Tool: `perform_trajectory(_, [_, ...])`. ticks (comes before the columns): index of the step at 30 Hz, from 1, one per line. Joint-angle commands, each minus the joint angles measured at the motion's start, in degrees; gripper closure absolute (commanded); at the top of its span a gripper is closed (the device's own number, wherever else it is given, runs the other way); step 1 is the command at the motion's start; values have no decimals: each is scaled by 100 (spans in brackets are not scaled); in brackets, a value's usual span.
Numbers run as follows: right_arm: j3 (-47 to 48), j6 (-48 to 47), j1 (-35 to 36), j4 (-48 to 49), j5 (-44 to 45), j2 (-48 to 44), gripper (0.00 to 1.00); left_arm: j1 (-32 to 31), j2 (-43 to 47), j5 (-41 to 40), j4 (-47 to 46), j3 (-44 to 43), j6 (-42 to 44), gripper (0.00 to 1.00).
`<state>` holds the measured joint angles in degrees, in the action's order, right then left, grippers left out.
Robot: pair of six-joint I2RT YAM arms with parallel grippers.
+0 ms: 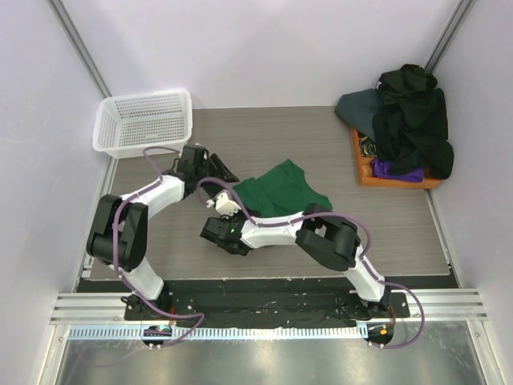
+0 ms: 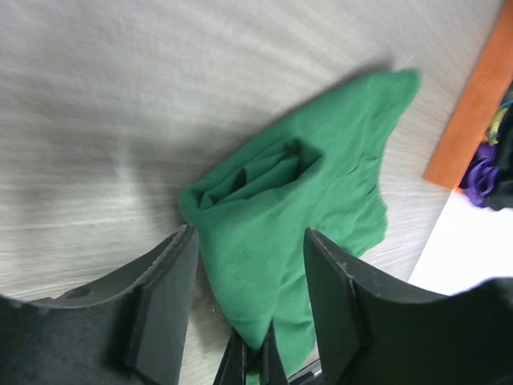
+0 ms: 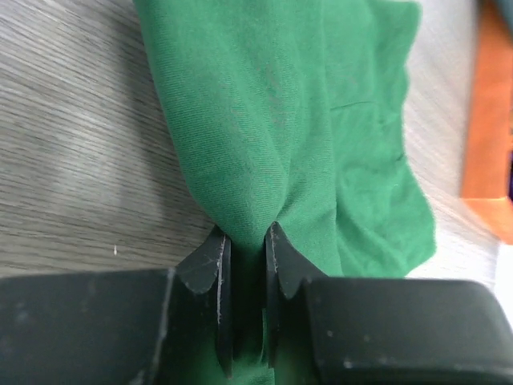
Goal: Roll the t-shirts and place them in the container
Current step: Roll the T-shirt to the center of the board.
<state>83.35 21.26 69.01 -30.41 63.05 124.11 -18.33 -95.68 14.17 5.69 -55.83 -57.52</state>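
A dark green t-shirt (image 1: pixel 284 188) lies crumpled in the middle of the table, partly folded over itself. My right gripper (image 1: pixel 240 212) is shut on the shirt's near-left edge; in the right wrist view its jaws (image 3: pixel 247 233) pinch a fold of the green cloth (image 3: pixel 264 104) just above the table. My left gripper (image 1: pixel 224 172) is open, just left of the shirt. In the left wrist view (image 2: pixel 250 237) its fingers stand wide apart with the green cloth (image 2: pixel 296 192) showing between them, and the right gripper's shut fingers show at the bottom.
A white mesh basket (image 1: pixel 144 120) stands at the back left. An orange tray (image 1: pixel 393 172) at the back right holds a pile of dark clothes (image 1: pixel 413 120); the tray's edge also shows in the left wrist view (image 2: pixel 473 104) and the right wrist view (image 3: pixel 489 120). White walls close in both sides.
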Motion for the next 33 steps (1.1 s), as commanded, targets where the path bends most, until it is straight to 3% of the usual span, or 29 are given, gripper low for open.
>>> perform_trajectory(1, [-99, 37, -186, 123, -846, -563, 99, 487, 550, 182, 624, -612, 661, 39])
perform_trajectory(8, [-494, 10, -642, 623, -2365, -1082, 99, 918, 954, 173, 1065, -658, 927, 38])
perform_trajectory(19, [-2199, 642, -2084, 2671, -6521, -2242, 99, 866, 1447, 586, 90, 485, 575, 39])
perform_trajectory(23, [-2797, 1143, -2506, 3933, -7656, -2330, 99, 673, 1491, 586, -208, 705, 592, 40])
perform_trajectory(28, [-3816, 2406, -3138, 5842, -9035, -2208, 99, 339, 1429, 578, -708, 907, 575, 41])
perform_trajectory(29, [-3939, 2557, -3201, 6402, -9134, -2138, 99, 260, 1412, 569, -771, 916, 575, 41])
perform_trajectory(33, [-4291, 3049, -3403, 7152, -9511, -1814, 99, 111, 1298, 595, -1017, 943, 549, 43])
